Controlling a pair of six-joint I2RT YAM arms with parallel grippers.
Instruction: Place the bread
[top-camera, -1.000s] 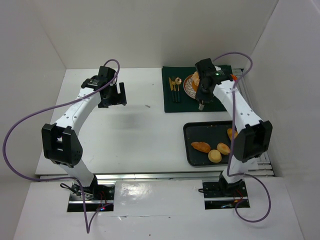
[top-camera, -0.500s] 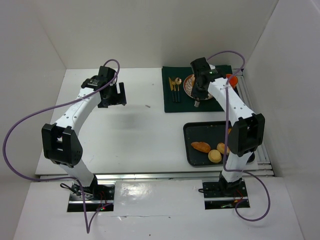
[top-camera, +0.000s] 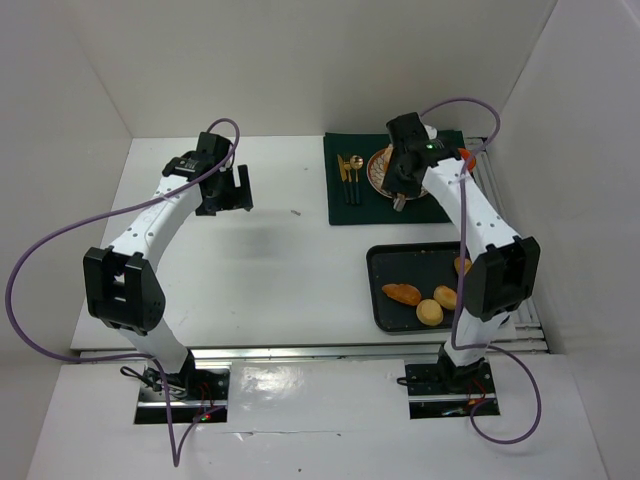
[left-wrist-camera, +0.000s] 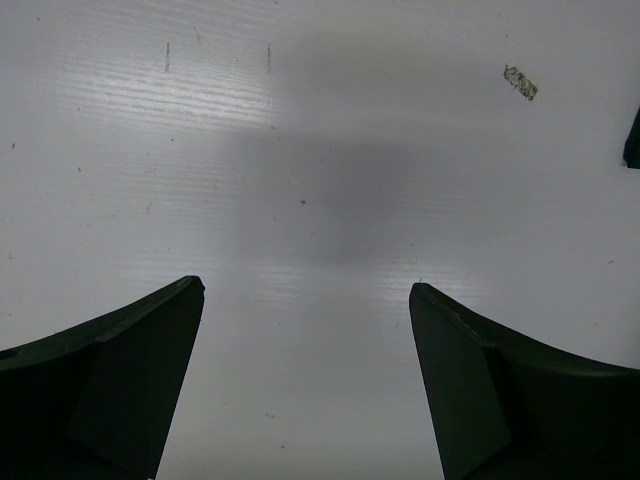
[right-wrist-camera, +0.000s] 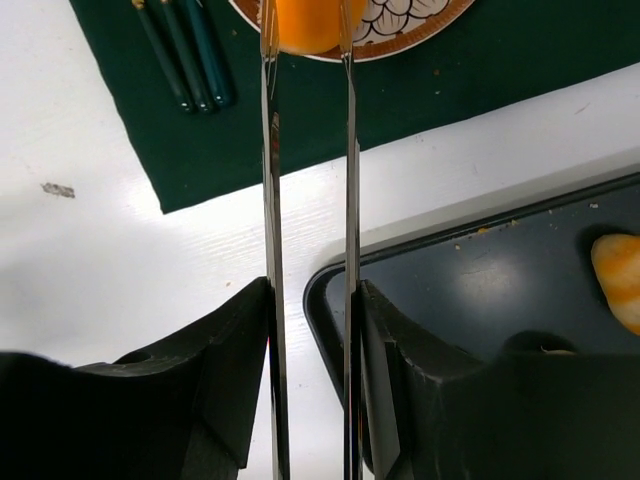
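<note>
Right tool (right-wrist-camera: 310, 300) is clamping tongs (right-wrist-camera: 270, 150) around the bread (right-wrist-camera: 305, 25) ahead, over the plate (right-wrist-camera: 405, 32); only letting go seems left.

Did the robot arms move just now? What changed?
The right arm swung slightly left, then back, above the plate. The right gripper kept clamping the tongs, their tips either side of the bread. The left arm, tray and pastries stayed put.
</note>
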